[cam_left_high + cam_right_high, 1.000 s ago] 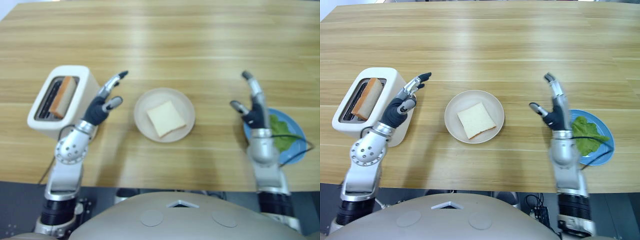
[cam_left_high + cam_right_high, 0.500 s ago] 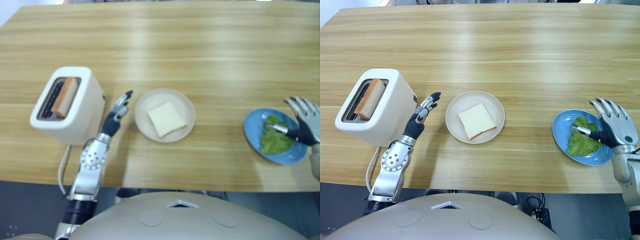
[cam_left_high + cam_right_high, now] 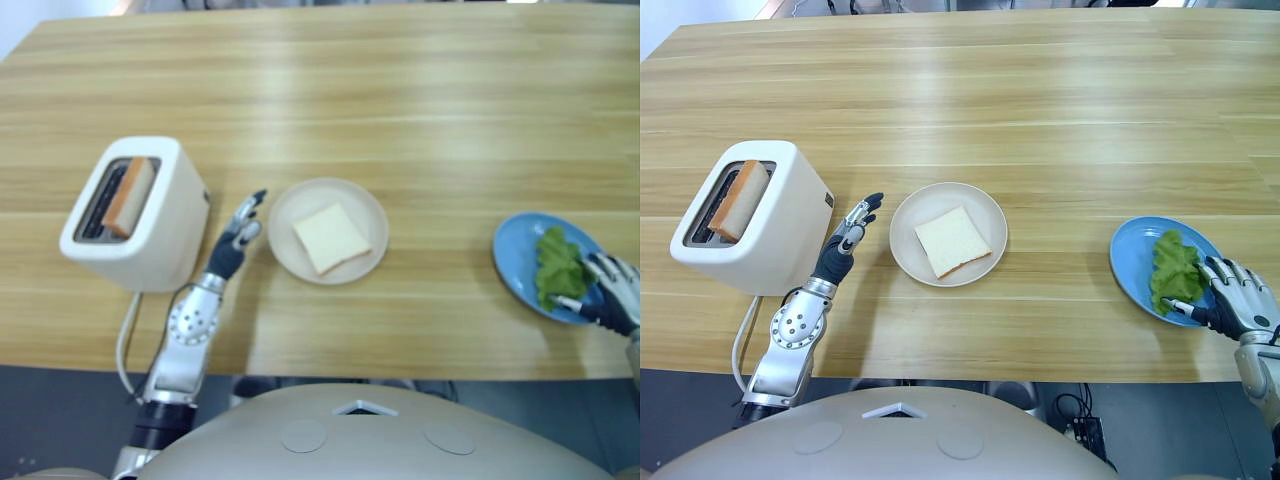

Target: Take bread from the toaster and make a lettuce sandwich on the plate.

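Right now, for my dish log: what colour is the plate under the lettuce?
Blue; the lettuce plate shows best in the right eye view.

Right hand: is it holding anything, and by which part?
The right hand holds nothing yet; its open fingers are at the lettuce's near right edge, on the blue plate.

Grn lettuce (image 3: 1170, 272), blue plate (image 3: 1129, 266).
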